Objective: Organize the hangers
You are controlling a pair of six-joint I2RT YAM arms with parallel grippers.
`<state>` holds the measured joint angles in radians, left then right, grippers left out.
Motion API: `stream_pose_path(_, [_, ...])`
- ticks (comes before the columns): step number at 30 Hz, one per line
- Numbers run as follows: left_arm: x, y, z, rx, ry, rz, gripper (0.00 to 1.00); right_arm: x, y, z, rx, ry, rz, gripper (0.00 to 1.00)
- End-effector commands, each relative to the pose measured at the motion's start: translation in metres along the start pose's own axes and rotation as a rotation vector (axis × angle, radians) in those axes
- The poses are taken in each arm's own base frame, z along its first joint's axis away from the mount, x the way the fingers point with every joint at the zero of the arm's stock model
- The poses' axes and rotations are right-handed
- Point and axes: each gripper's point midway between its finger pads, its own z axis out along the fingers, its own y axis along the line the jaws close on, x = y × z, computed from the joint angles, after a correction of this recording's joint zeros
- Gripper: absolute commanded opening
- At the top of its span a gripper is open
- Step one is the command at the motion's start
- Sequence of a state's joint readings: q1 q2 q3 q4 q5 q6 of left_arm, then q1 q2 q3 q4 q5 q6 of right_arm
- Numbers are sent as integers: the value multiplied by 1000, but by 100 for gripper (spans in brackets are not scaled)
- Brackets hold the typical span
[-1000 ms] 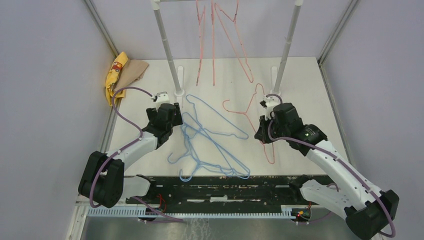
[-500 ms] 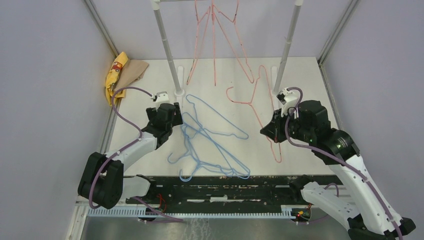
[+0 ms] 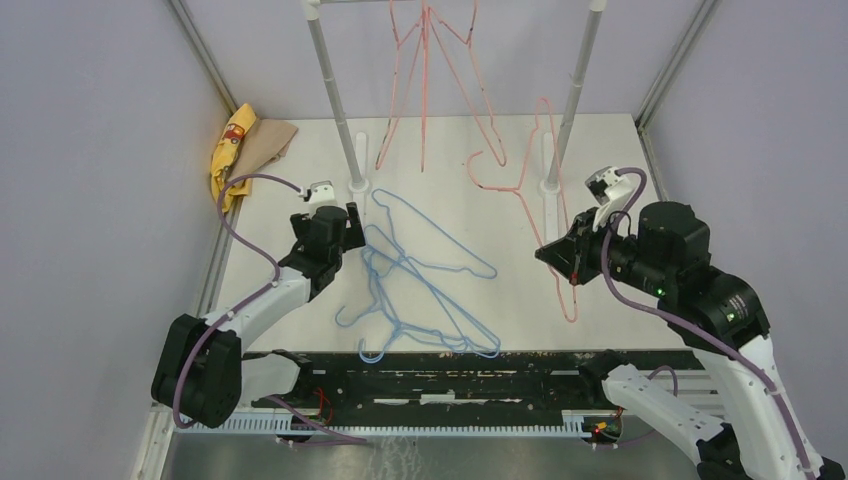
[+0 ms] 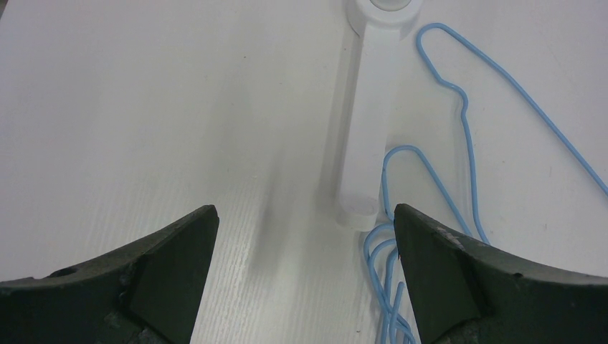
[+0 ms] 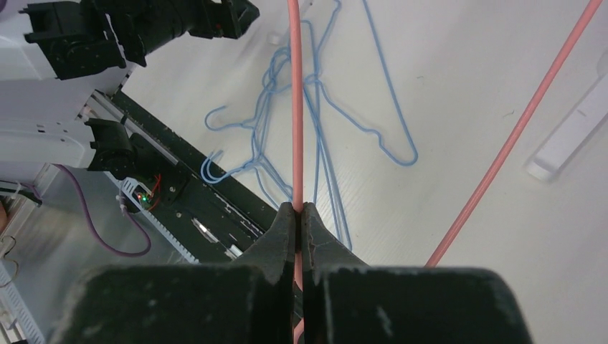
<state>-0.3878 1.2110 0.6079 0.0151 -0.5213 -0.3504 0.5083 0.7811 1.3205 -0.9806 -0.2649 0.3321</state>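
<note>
Near centre on the tabletop (image 3: 620,150) lie the tangled blue hangers (image 3: 400,262); just left of them the left pincer (image 4: 305,229) hovers spread and empty. To the right, the right pincer (image 5: 300,211) is pinching one pink hanger (image 5: 295,107) by its wire. This looks like the hanging step, and the next move calls for turning its hook onto the far rack (image 3: 578,80), beside the hung pink hangers (image 3: 425,80).

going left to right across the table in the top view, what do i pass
yellow cloth → left gripper → blue hangers → pink hanger, pinched in the right gripper
</note>
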Motion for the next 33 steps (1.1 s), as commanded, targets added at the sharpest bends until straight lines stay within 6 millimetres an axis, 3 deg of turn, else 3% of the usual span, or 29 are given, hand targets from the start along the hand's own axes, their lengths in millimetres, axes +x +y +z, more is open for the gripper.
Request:
stream_pose_path(1, [-25, -7, -4, 21, -60, -40, 99, -48, 8, 0, -9, -133, -43, 1])
stream_pose_path(7, [-34, -5, -4, -1, -69, -26, 99, -108, 23, 24, -72, -274, -44, 1])
stream_pose_path(14, [-38, -1, -5, -23, -81, -18, 99, -156, 33, 55, -136, -338, -28, 1])
stream_pose_path(25, [-31, 2, 4, -60, -69, 5, 99, -212, 12, 65, -195, -467, 63, 1])
stream_pose_path(33, [-32, 4, 7, -75, -70, 15, 99, -252, -20, 86, -337, -539, 247, 1])
